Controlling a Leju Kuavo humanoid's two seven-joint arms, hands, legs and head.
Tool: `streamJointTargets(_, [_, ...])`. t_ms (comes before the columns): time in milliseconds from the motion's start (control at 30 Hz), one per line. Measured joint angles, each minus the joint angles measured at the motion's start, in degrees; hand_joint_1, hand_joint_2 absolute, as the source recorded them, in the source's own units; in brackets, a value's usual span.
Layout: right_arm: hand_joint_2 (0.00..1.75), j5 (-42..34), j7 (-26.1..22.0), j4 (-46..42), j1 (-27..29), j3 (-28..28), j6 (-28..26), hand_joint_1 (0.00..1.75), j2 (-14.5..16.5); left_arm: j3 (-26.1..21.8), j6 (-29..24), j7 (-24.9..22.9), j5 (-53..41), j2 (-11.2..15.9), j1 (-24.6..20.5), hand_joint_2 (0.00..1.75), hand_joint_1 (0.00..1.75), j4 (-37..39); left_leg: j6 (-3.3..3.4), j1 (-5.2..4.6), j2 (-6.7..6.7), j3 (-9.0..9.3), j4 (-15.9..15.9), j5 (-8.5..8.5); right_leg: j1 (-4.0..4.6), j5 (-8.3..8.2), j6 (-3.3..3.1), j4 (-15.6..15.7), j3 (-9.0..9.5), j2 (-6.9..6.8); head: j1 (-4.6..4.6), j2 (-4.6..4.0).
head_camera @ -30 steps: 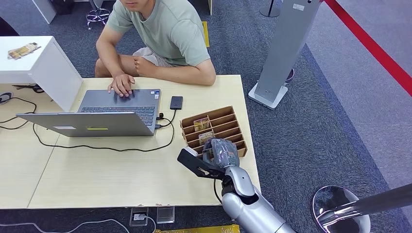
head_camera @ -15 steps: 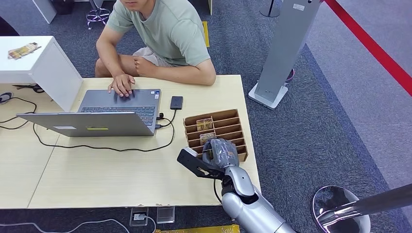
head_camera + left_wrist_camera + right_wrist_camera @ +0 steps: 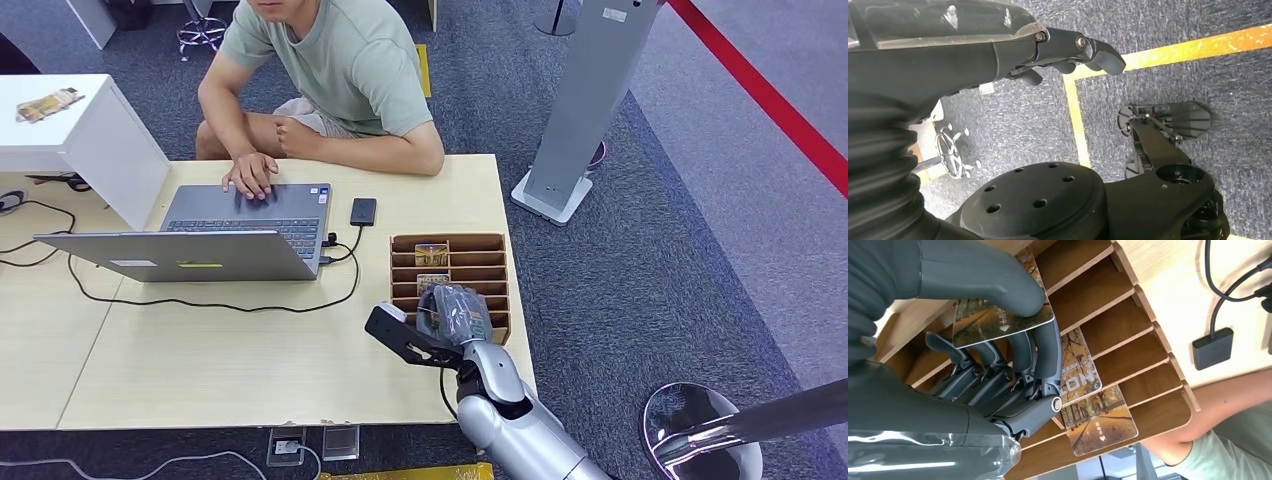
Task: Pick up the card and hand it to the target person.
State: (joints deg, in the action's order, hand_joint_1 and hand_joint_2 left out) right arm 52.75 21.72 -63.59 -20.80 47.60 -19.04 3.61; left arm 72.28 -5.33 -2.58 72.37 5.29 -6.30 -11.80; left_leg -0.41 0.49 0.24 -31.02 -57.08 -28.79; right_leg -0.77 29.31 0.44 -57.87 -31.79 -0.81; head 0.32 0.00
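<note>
In the right wrist view my right hand (image 3: 998, 370) pinches a card (image 3: 1003, 320) with an autumn-tree print between thumb and fingers, low over the slots of a wooden card rack (image 3: 1098, 290). Two more cards (image 3: 1075, 367) (image 3: 1100, 420) stand in slots farther on. In the head view the right hand (image 3: 455, 310) covers the near end of the rack (image 3: 470, 243) at the table's right edge. The target person (image 3: 330, 60) sits across the table, one hand (image 3: 250, 175) on a laptop. My left hand (image 3: 1073, 47) hangs over the floor with its fingers apart, holding nothing.
An open laptop (image 3: 200, 240) with a trailing cable lies left of the rack, and a small black box (image 3: 363, 211) sits beside it. A white cabinet (image 3: 80, 130) stands at the far left. A grey pillar stand (image 3: 580, 110) rises right of the table.
The wooden rack has turned on the table from slanted to square with the table edge. My right hand has stayed over its near end.
</note>
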Motion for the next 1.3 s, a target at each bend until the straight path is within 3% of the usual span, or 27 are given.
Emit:
streamJointTargets(233, [1.75, -3.65, -6.42, -1.91, 0.6, -0.3, -0.73, 1.71, -0.41, -0.01, 0.07, 0.0, 0.01, 0.01, 0.02, 1.75, 0.0, 0.0, 0.0, 0.0, 0.0, -0.02, 0.0, 0.0, 0.0, 0.0, 0.0, 0.0, -0.03, 0.0, -0.03, 0.0])
streamJointTargets(467, [1.75, -6.19, -17.99, -9.5, 2.74, -1.47, -9.16, 1.71, -2.1, -0.02, 0.11, 0.24, 0.02, 0.02, 0.06, 1.75, 0.0, 0.0, 0.0, 0.0, 0.0, -0.04, 0.0, 0.0, 0.0, 0.0, 0.0, 0.0, -0.05, 0.0, -0.01, 0.01])
streamJointTargets(633, [1.75, -9.84, -22.75, -14.11, 4.15, -2.42, -11.88, 1.71, -3.31, -0.02, 0.11, 0.37, 0.02, 0.02, 0.07, 1.75, 0.0, 0.0, 0.0, 0.0, 0.01, -0.04, 0.0, -0.01, 0.0, 0.0, 0.0, 0.01, -0.04, 0.01, 0.03, 0.0])
streamJointTargets(900, [1.75, -15.59, -21.58, -13.61, 1.33, -2.6, -5.56, 1.71, -3.34, -0.01, 0.32, 0.3, -0.87, 0.08, 0.0, 1.75, 0.0, 0.0, -0.02, 0.0, 0.01, -0.06, 0.0, 0.01, 0.0, -0.01, -0.01, -0.02, -0.03, 0.01, -0.03, 0.0])
streamJointTargets(1133, [1.75, -16.72, -19.56, -1.74, -10.47, -1.29, -4.6, 1.71, 1.41, 0.19, 0.79, 0.26, -2.57, 0.31, -0.25, 1.75, 0.0, 0.0, -0.01, 0.0, 0.0, -0.1, 0.0, 0.07, 0.0, -0.03, -0.04, -0.08, -0.05, -0.02, -0.05, 0.01])
streamJointTargets(1300, [1.75, -14.4, -15.24, 11.03, -20.86, -0.16, -5.53, 1.71, 6.21, 0.6, 0.79, 0.11, -2.93, 0.43, -0.38, 1.75, 0.0, 0.0, -0.01, 0.0, -0.02, -0.1, 0.0, 0.09, 0.01, -0.03, -0.04, -0.1, -0.06, -0.05, -0.04, 0.0])
